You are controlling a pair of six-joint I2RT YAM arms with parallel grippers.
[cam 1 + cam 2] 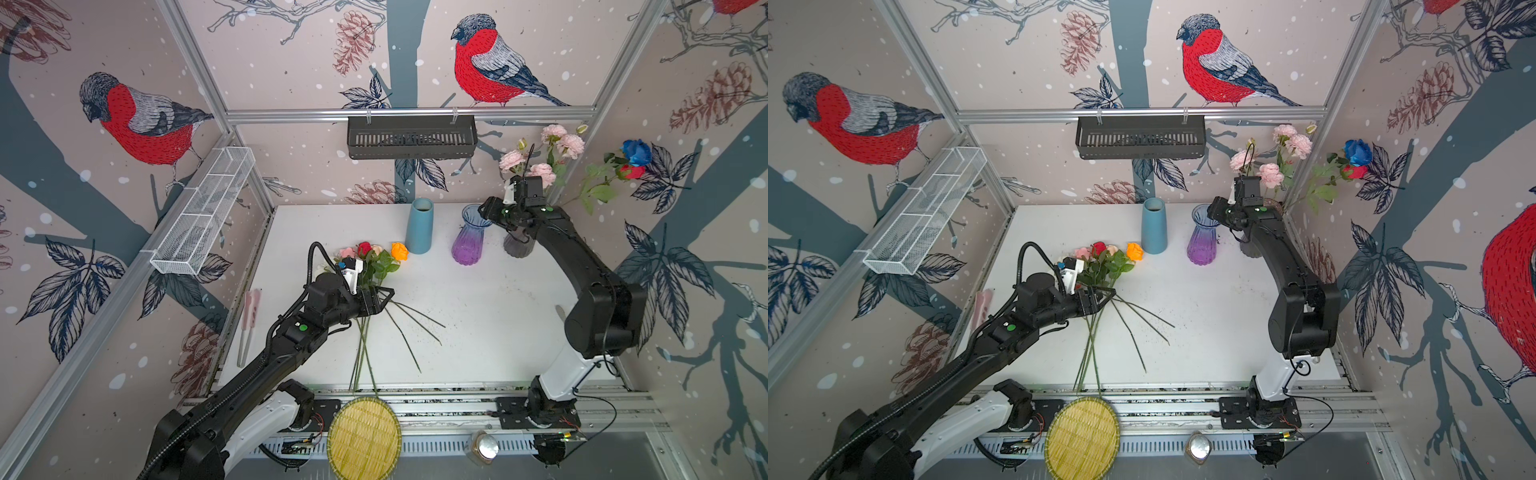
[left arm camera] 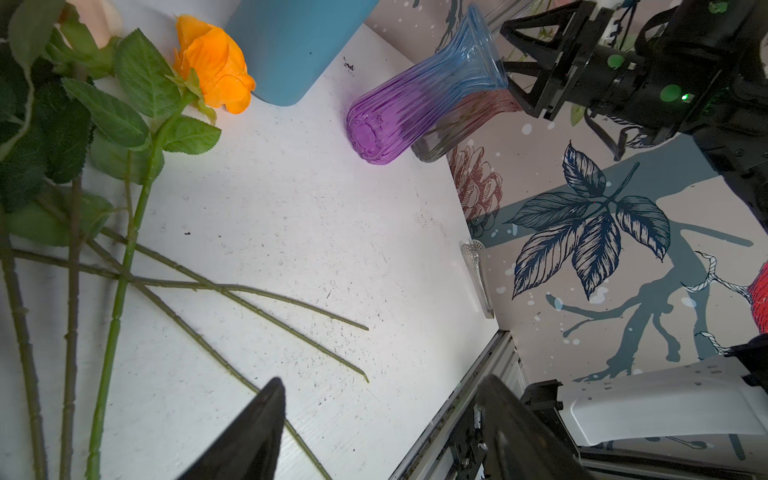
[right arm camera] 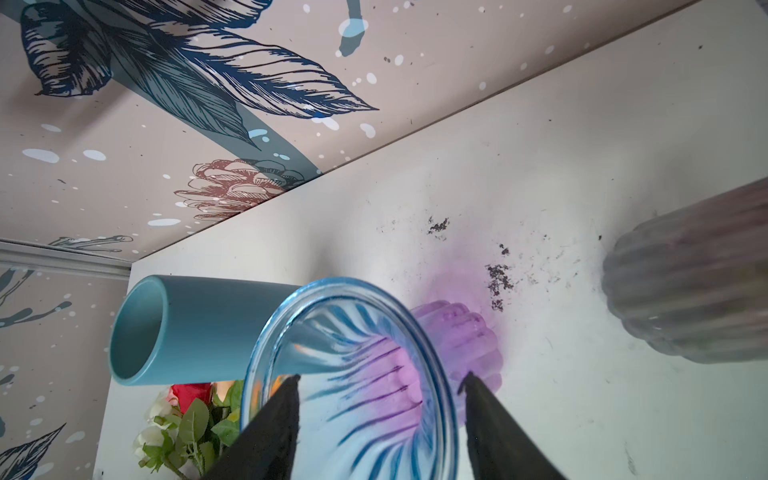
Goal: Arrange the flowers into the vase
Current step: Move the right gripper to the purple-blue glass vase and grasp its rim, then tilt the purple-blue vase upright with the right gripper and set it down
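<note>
A bunch of flowers [image 1: 374, 257] [image 1: 1104, 259] lies on the white table, red, pink and peach heads together and an orange rose [image 1: 400, 251] [image 2: 216, 62] at its right. Their green stems [image 1: 365, 345] [image 2: 124, 266] fan toward the front edge. My left gripper [image 1: 385, 298] [image 1: 1106, 297] [image 2: 382, 380] hovers open over the stems, holding nothing. A purple-and-blue glass vase [image 1: 469, 237] [image 1: 1203, 241] [image 3: 353, 374] stands upright at the back. My right gripper [image 1: 484, 212] [image 3: 380, 376] is right above its mouth, jaws apart with the rim beneath them. Whether they touch the rim I cannot tell.
A blue ceramic vase [image 1: 419, 226] stands left of the glass one. A grey ribbed vase [image 1: 518, 245] behind my right arm holds pink peonies [image 1: 552, 145], a blue rose [image 1: 636, 151] and a red one. A yellow woven tray [image 1: 363, 436] and a jar [image 1: 484, 446] sit at the front.
</note>
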